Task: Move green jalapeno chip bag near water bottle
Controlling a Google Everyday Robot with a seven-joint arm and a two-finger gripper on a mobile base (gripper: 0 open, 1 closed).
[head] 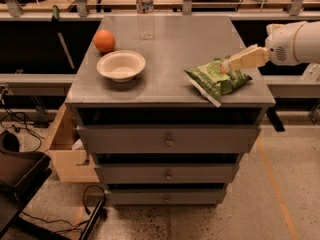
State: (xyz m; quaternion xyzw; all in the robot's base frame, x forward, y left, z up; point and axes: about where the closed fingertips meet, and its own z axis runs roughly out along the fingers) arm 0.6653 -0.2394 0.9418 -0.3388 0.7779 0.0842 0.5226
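Note:
The green jalapeno chip bag (215,79) lies flat near the front right corner of the grey cabinet top (175,44), with its white sealed edge toward the front. The water bottle (145,11) stands upright at the back of the top, left of centre. My gripper (229,65) reaches in from the right on a white arm (292,43). Its cream-coloured fingers (245,59) sit just over the bag's upper right part.
An orange (104,40) and a white bowl (121,65) sit on the left part of the top. The cabinet has closed drawers (169,140) in front. A wooden box (62,149) stands at its left. Cables lie on the floor at the lower left.

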